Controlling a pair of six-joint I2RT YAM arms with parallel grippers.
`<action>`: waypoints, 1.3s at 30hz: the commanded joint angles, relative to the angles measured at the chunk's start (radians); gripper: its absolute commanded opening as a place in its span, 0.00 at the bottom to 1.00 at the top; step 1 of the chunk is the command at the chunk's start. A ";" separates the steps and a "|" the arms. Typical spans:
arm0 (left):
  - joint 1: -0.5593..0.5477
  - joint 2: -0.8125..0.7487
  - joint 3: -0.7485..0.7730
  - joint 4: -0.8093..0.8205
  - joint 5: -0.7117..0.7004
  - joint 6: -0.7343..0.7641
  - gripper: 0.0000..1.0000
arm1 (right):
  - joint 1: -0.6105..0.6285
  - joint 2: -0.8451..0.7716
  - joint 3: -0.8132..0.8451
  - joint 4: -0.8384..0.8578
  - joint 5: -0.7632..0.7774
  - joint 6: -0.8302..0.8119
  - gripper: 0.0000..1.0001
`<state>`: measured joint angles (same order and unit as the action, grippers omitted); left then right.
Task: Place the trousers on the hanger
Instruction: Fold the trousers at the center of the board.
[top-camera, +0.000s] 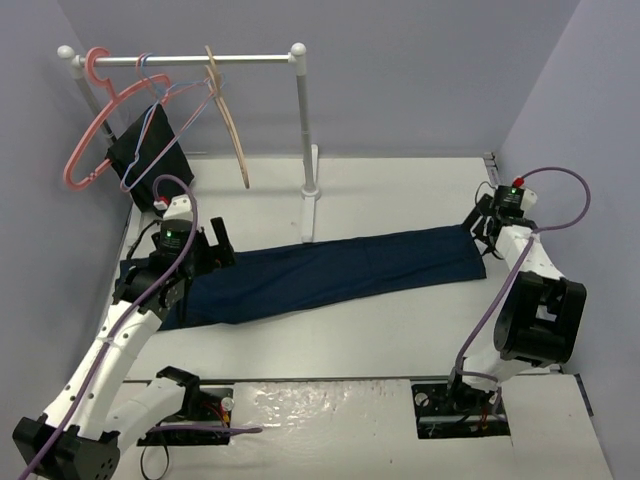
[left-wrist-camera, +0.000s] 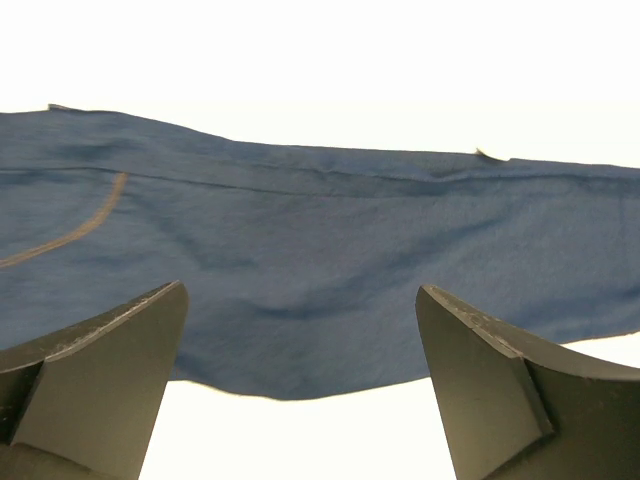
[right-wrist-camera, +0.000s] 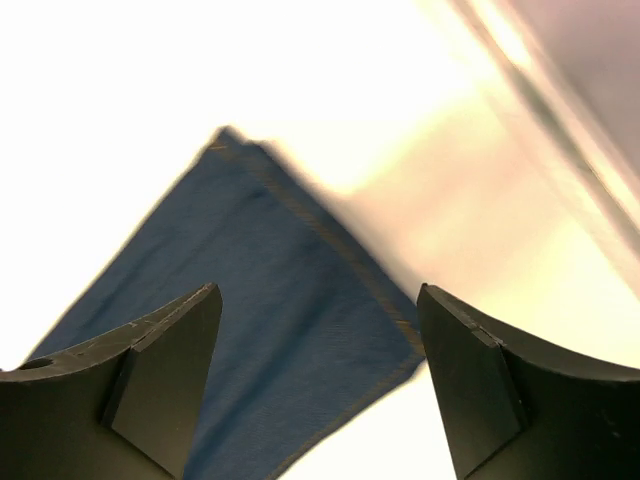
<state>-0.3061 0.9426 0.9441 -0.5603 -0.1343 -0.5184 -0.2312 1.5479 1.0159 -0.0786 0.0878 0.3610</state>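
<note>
The navy trousers (top-camera: 330, 272) lie flat across the table, waist at the left, leg ends at the right. The tan wooden hanger (top-camera: 228, 120) hangs from the rack rail (top-camera: 190, 60) at the back. My left gripper (top-camera: 205, 255) is open just above the waist end; its view shows the denim (left-wrist-camera: 320, 270) with an orange-brown seam, jaws wide apart and empty. My right gripper (top-camera: 483, 232) is open over the leg hem; the hem corner (right-wrist-camera: 300, 330) lies between its spread fingers.
A pink plastic hanger (top-camera: 88, 130), thin wire hangers (top-camera: 165, 95) and a small black cloth (top-camera: 150, 150) hang at the rack's left end. The rack's white post (top-camera: 305, 150) stands on a foot just behind the trousers. Grey walls close in left and right.
</note>
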 joint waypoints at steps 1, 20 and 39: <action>0.010 -0.028 0.010 -0.082 0.011 0.153 0.97 | -0.071 0.013 -0.004 -0.036 -0.015 -0.011 0.78; 0.030 -0.083 -0.063 -0.010 -0.018 0.212 0.97 | -0.070 0.242 0.032 0.058 -0.230 -0.222 0.78; 0.030 -0.090 -0.062 -0.011 -0.025 0.220 0.97 | 0.032 0.296 0.023 -0.047 -0.146 -0.236 0.27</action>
<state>-0.2848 0.8593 0.8520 -0.6163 -0.1366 -0.3158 -0.2073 1.8038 1.0394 -0.0442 -0.0562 0.1140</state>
